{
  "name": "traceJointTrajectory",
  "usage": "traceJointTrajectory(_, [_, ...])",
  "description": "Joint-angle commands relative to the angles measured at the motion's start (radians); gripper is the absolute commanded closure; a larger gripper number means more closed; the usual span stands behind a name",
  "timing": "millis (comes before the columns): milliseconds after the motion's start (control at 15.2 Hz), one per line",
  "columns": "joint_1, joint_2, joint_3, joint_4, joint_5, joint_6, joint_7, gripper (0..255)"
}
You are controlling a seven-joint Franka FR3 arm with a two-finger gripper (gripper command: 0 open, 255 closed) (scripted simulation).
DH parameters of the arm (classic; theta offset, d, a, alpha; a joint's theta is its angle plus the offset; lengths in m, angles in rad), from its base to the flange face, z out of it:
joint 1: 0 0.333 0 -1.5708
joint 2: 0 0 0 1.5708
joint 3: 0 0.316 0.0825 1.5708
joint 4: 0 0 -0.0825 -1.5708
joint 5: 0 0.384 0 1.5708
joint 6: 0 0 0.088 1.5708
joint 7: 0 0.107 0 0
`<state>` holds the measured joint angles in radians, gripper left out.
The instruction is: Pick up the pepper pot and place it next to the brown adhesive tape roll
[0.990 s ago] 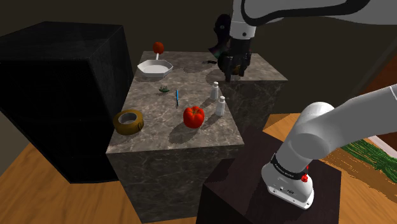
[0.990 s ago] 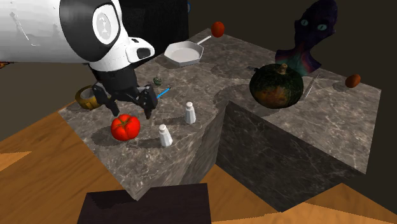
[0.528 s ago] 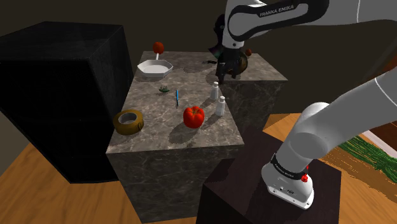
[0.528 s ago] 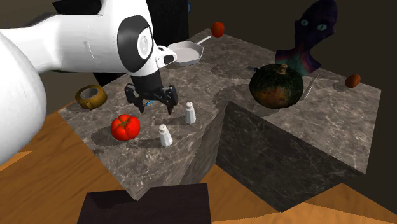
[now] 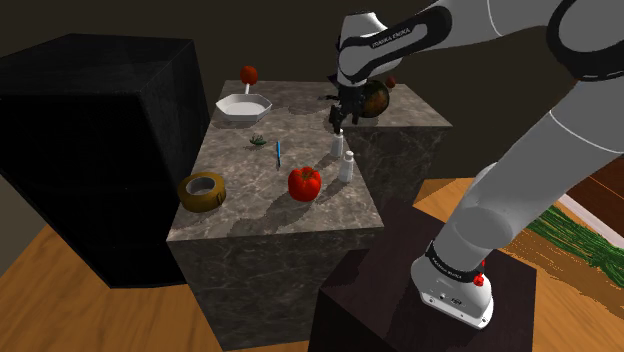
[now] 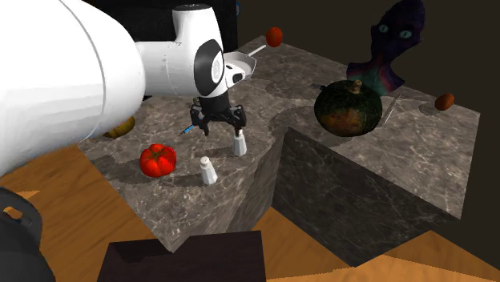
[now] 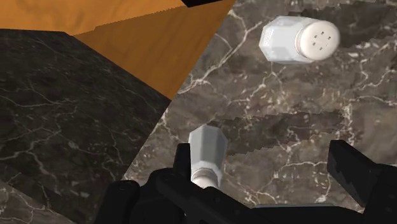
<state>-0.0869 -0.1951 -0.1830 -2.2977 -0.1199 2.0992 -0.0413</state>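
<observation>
Two white shakers stand near the marble counter's edge. The far shaker sits just under my black gripper. The gripper is open, and this shaker stands between the fingers, close to one of them and untouched. The second shaker stands a little apart, its holed top showing in the wrist view. I cannot tell which one is the pepper pot. The brown tape roll lies at the counter's other side, partly behind the arm in the second exterior view.
A red tomato-like thing lies between shakers and tape. A blue pen, a white pan and a red ball lie farther back. A dark pumpkin and a bust stand on the adjoining counter. A black box flanks the counter.
The gripper has come down and moved over the far shaker, from beside the red thing in the second exterior view. Nothing on the counter has moved.
</observation>
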Motion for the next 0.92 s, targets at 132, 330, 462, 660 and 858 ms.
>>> traceJointTrajectory(132, [-0.011, 0.145, -0.022, 0.083, 0.001, 0.086, -0.036, 0])
traceJointTrajectory(330, [-0.02, 0.221, -0.032, 0.123, 0.007, 0.134, -0.055, 0])
traceJointTrajectory(462, [-0.022, 0.236, -0.033, 0.112, 0.009, 0.16, -0.057, 0])
traceJointTrajectory(660, [-0.024, 0.26, -0.034, 0.097, 0.012, 0.199, -0.06, 0])
traceJointTrajectory(858, [-0.026, 0.273, -0.035, 0.09, 0.014, 0.219, -0.061, 0])
